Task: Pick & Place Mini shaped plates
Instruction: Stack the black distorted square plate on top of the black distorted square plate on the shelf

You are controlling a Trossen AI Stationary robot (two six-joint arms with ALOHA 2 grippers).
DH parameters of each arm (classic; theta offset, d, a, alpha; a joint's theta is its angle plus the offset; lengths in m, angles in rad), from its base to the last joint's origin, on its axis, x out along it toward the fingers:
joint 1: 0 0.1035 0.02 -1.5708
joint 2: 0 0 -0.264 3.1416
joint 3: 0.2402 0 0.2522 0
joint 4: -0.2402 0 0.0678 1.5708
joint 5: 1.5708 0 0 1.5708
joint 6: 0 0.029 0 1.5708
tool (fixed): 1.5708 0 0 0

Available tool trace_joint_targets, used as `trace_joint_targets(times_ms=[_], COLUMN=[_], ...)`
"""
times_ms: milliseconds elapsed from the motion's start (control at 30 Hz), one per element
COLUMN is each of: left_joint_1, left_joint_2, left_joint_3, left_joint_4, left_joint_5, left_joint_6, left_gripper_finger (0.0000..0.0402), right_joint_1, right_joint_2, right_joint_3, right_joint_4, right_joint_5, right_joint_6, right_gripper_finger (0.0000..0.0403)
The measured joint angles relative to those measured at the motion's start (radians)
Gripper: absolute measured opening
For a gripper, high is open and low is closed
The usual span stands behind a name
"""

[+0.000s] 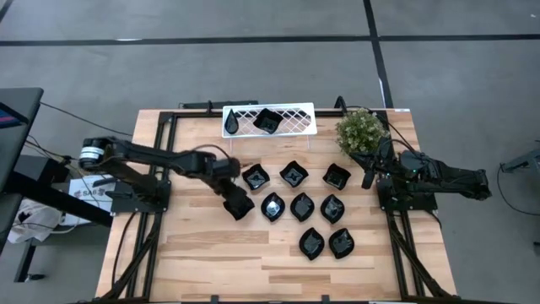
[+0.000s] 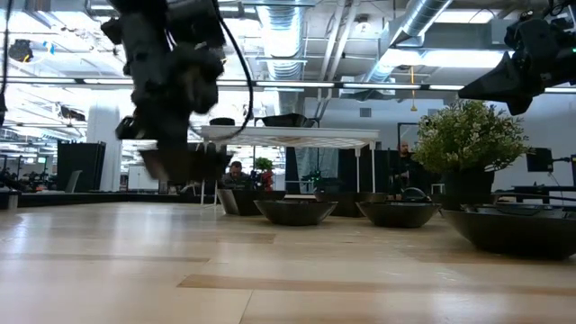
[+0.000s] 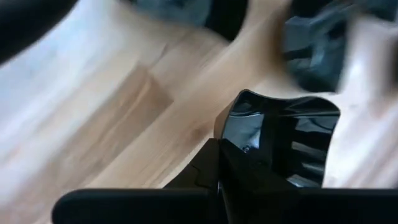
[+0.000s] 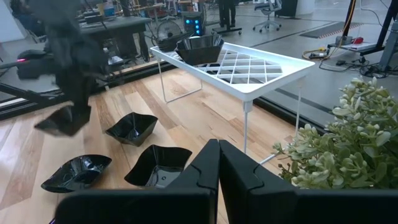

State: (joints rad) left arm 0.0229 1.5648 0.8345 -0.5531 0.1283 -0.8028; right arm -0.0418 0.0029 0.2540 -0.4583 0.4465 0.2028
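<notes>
The left gripper [image 1: 239, 205] is clamped on a wavy-edged square plate [image 3: 283, 140], its fingers pinching one rim. In the low view that plate [image 2: 180, 162] hangs clear of the table [image 1: 202, 253], carried by the blurred arm.

Just beyond the left gripper, toward the table's middle, lie eight more plates. Nearest are a square one [image 1: 256, 176] and a leaf-shaped one [image 1: 272, 206]. Further out come another square plate [image 1: 294, 174], a leaf plate [image 1: 302, 206], a third leaf plate [image 1: 332, 208] and a square plate [image 1: 337, 176]. Two more leaf plates [image 1: 311, 243] [image 1: 342, 243] sit side by side on the near side of the group, away from the rack.

Past the gripper, at the table's far edge, stands a white rack [image 1: 291, 119]. On its top rest a narrow teardrop plate [image 1: 230, 124] at one end and a square plate [image 1: 267, 121] beside it.

Beside the rack's other end stands a green plant [image 1: 361, 131].

The right gripper [image 1: 369, 179] waits just next to the plant, above the table, fingers [image 4: 205, 171] pressed together and empty. From its wrist view the rack [image 4: 249, 68] stands ahead, the plant [image 4: 348, 149] is close alongside, and three plates lie on the wood just in front.
</notes>
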Motion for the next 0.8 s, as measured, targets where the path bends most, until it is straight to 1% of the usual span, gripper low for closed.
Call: trace_joint_targets(times_ms=[67, 233, 333, 500, 600, 700, 800], left_joint_1=[0.024, 0.059, 0.06, 0.06, 0.074, 0.096, 0.125], left_joint_2=[-0.065, -0.225, -0.304, -0.384, -0.403, -0.403, -0.398], left_joint_3=[0.0, 0.0, 0.0, 0.0, 0.012, 0.068, 0.148], left_joint_4=[0.003, 0.019, 0.032, 0.058, 0.077, 0.083, 0.091], left_joint_5=[0.005, 0.053, 0.055, 0.026, -0.005, -0.06, -0.092], left_joint_6=[0.064, 0.286, 0.365, 0.382, 0.352, 0.34, 0.373], left_gripper_finger=[0.0006, 0.0007, 0.0007, 0.0006, 0.0006, 0.0005, 0.0005], right_joint_1=[0.0, 0.0, 0.0, 0.0, 0.0, 0.0, 0.0], right_joint_2=[0.0, 0.0, 0.0, 0.0, 0.0, 0.0, 0.0], right_joint_3=[0.0, 0.0, 0.0, 0.0, 0.0, 0.0, 0.0], right_joint_4=[0.0, 0.0, 0.0, 0.0, 0.0, 0.0, 0.0], right_joint_5=[0.0, 0.0, 0.0, 0.0, 0.0, 0.0, 0.0], right_joint_6=[0.0, 0.0, 0.0, 0.0, 0.0, 0.0, 0.0], right_gripper_finger=[0.0001, 0.0001, 0.0001, 0.0001, 0.0001, 0.0001, 0.0001])
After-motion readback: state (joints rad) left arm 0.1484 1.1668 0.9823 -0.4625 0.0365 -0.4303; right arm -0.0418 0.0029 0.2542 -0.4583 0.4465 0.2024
